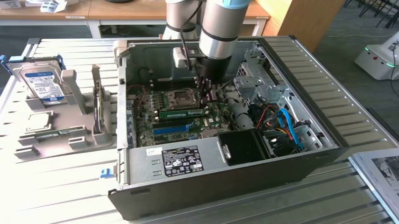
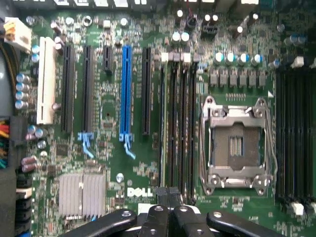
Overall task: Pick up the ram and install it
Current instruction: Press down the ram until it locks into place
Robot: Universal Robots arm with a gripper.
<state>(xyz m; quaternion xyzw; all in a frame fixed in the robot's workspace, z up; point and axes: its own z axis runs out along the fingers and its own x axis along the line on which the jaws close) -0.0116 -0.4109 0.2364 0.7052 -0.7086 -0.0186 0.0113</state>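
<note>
Pincer: the pincer (image 2: 168,210) is inside the open computer case (image 1: 324,140), low over the motherboard (image 2: 113,148); its black fingers (image 2: 157,217) are pressed together with nothing between them.
Ram: the ram (image 1: 182,112) is a green stick seated in a slot on the motherboard, at about 8 o'clock from the pincer in the exterior view and just beside the CPU socket (image 1: 181,97).
Ram axis: its long axis runs from 9 o'clock to 3 o'clock in the exterior view, rising slightly toward 3, parallel to the blue slot (image 1: 169,129) that lies at 6 o'clock from it.
In the way: the arm's silver wrist (image 1: 218,35) stands over the board, to the right of the slots at 12 o'clock from the socket.
Cables: blue, red and black cables (image 1: 283,126) bunch at 3 o'clock from the board.
Beside the case: a hard drive (image 1: 42,84) stands upright in a grey holder (image 1: 56,140) on the slatted surface (image 1: 62,191), well apart at 9 o'clock.
Power supply: a labelled metal box (image 1: 177,161) sits at 6 o'clock from the board.
</note>
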